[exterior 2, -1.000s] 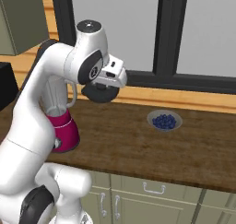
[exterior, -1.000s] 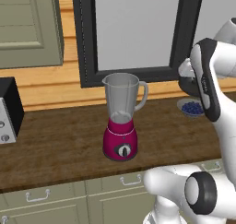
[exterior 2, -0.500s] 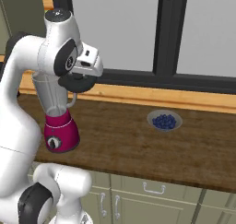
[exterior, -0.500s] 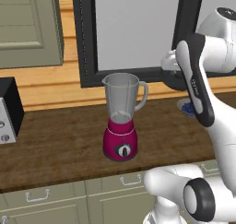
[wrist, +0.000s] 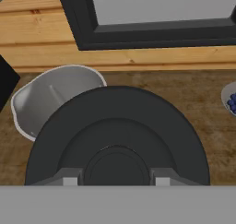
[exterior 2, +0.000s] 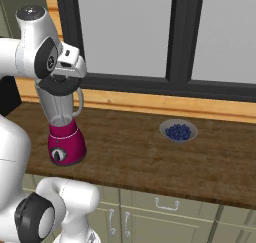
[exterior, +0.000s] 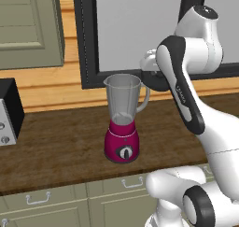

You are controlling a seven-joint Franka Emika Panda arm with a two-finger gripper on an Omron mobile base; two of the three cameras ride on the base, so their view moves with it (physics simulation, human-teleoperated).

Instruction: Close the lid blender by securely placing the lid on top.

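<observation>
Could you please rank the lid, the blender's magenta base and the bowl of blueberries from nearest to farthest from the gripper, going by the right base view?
1. The lid, held in the gripper itself, up beside the jar's mouth.
2. The magenta base, below on the counter.
3. The bowl of blueberries, far across the counter under the window.

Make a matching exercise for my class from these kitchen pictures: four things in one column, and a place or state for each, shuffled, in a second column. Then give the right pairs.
Things
1. lid
2. blender
3. bowl
4. black appliance

Places or states
A. at the counter's left end
B. on the counter below the window, holding blueberries
C. held in the gripper, up beside the jar's mouth
D. standing on the counter with its jar open

Pairs: 1-C, 2-D, 3-B, 4-A
</observation>
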